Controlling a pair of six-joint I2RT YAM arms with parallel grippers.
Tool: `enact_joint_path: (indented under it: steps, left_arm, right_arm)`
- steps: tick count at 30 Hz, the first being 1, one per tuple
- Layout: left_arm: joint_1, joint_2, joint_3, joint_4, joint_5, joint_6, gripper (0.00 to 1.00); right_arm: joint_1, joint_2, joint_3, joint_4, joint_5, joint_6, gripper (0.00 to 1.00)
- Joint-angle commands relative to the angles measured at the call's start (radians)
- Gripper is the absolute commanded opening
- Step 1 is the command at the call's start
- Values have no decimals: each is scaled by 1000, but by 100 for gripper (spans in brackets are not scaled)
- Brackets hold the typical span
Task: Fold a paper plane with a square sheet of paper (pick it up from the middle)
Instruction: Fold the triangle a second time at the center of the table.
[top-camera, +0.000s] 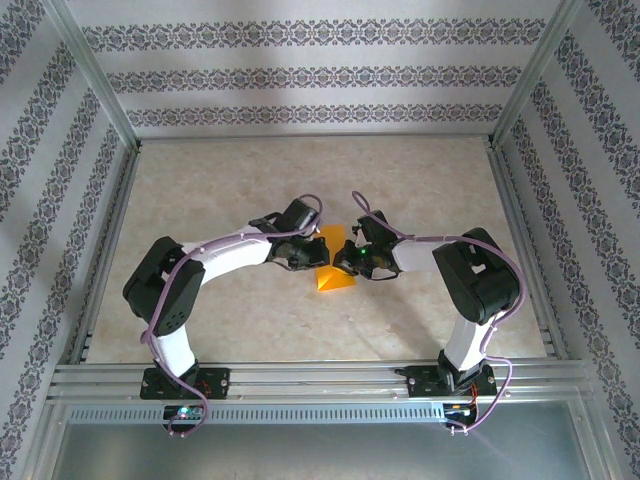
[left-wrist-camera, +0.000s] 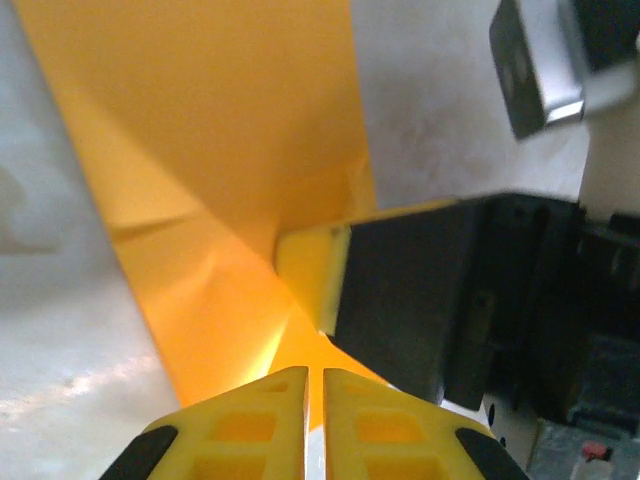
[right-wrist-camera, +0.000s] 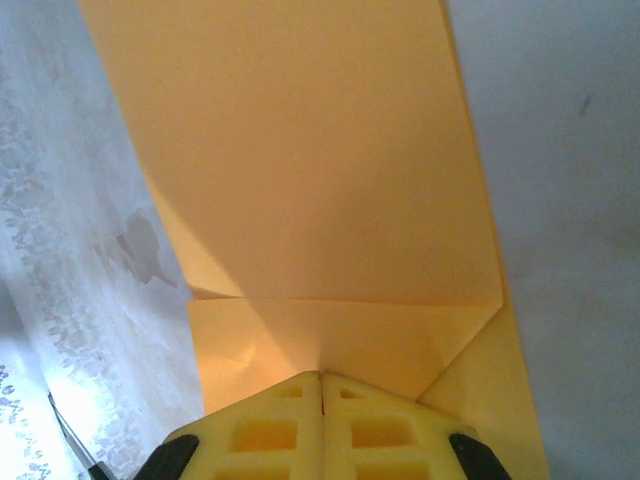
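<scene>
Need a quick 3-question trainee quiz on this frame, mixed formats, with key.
1. True or false: the orange paper sheet is still flat and uncreased above the table.
2. Where are the left gripper and the right gripper? A) at the back wall B) together at the sheet, mid-table C) at opposite table edges
3. Fill in: the right gripper's jaws are ___ on the sheet.
Key: 1 false, fold lines show in both wrist views; 2 B; 3 shut.
</scene>
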Motion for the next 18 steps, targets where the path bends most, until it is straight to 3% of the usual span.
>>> enact_joint_path:
  steps: [1,18]
  left_arm:
    - [-27,41,-24,17,26,-49,11]
    - [-34,111,-47,-68,-2,15,6]
  right_arm:
    - [-10,72,-24,-126,98,11,0]
    - [-12,95,-24,-138,100,20,0]
